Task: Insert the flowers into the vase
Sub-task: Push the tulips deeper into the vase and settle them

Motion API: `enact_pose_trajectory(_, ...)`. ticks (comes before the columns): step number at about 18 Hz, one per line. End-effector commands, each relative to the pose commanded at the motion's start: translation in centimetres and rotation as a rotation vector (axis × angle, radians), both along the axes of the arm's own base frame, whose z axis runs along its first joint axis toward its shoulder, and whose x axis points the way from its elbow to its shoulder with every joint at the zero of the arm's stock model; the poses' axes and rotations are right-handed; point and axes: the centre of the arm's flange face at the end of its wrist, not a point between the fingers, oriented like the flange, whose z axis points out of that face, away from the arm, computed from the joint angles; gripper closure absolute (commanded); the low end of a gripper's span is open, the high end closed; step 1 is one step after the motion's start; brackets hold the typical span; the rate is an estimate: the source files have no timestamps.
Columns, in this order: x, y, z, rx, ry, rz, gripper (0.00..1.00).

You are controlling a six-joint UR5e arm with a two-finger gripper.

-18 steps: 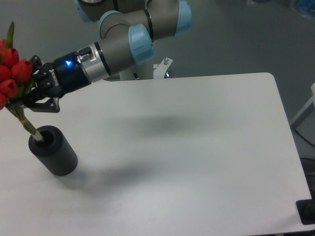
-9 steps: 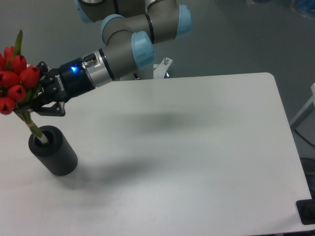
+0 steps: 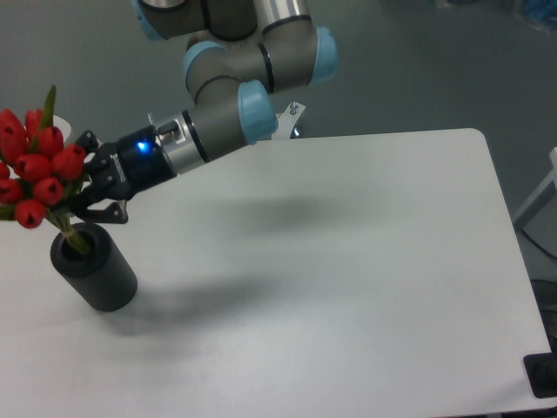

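A white table (image 3: pixel 348 287) with rounded corners is filling most of the frame, its matte top carrying soft grey shadows of the arm near the middle and beside the vase. Behind it, across the top of the frame, a dull grey-green floor (image 3: pixel 418 70) is showing. At the right edge a pale piece of furniture (image 3: pixel 546 196) is poking in, and a small dark object (image 3: pixel 543 376) is sitting at the lower right corner; neither can be made out further.

The arm (image 3: pixel 235 96), grey with light blue joint caps, is reaching down from the top centre toward the left edge, a blue light glowing on its wrist. A white bracket (image 3: pixel 289 117) is peeking out behind it at the table's far edge.

At the left edge the black claw (image 3: pixel 77 193) is gripping the flowers (image 3: pixel 35 170) around the stems, just under the red buds, its fingers closed on the bunch. The bunch is leaning to the left, and its stem ends are dipping into the hole of the vase (image 3: pixel 94 268), which is standing on the table in the lower left of the frame. The claw is hanging just above the vase rim.
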Motion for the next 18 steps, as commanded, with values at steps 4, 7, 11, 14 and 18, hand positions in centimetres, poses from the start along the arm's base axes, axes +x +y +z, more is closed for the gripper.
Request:
enact_pose_trajectory(4,0.2,-0.1,-2.2,-0.012,-0.010,-0.007,0.61)
enact_pose_trajectory(7,0.2,-0.2,-3.3,-0.014,-0.011,-0.010,0.57)
enact_pose_trajectory(11,0.3,-0.3,-3.8,-0.018,-0.014,-0.011,0.18)
enact_pose_trajectory(14,0.4,-0.4,-4.2,-0.023,-0.019,-0.011,0.00)
enact_pose_trajectory(18,0.4,-0.4,-4.4,-0.023,-0.019,-0.012,0.00)
